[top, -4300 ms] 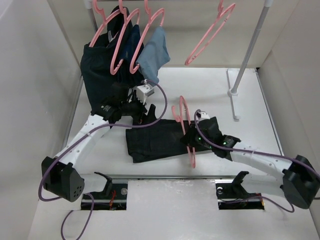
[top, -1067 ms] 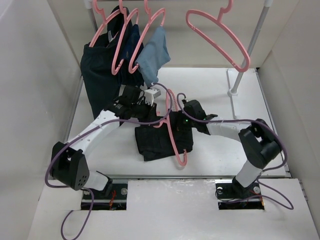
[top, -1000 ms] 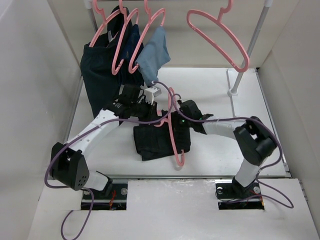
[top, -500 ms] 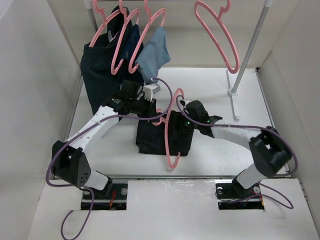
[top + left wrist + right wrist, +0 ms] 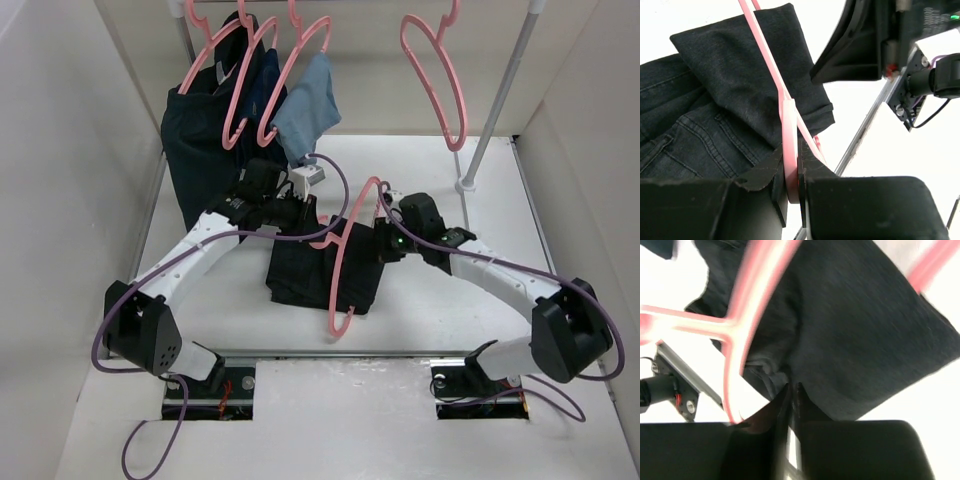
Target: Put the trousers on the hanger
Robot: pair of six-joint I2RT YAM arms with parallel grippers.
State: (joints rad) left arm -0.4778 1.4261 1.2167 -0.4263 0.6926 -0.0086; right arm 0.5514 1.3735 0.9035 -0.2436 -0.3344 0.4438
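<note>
The black trousers (image 5: 312, 278) lie folded in a bunch on the table between my arms. A pink hanger (image 5: 341, 258) stands tilted across them, hook by my left gripper, one shoulder end up near my right wrist, the other looped shoulder low at the front. My left gripper (image 5: 308, 218) is shut on the hanger; its wrist view shows the pink bar (image 5: 790, 130) pinched between the jaws (image 5: 792, 167), with dark fabric (image 5: 725, 100) behind. My right gripper (image 5: 383, 243) is shut on the trousers, a fold of dark cloth (image 5: 855, 340) caught at the jaw tips (image 5: 792, 390), the hanger (image 5: 737, 340) blurred alongside.
A clothes rail at the back carries several pink hangers, with a dark navy garment (image 5: 195, 140) and a light blue cloth (image 5: 305, 112). One bare hanger (image 5: 437, 80) swings near the rail's right pole (image 5: 497, 105), whose foot (image 5: 465, 185) stands on the table. White walls close both sides.
My right arm has moved back a little toward the rail. The held hanger has tilted, its hook moving right. The bare hanger on the rail has swung.
</note>
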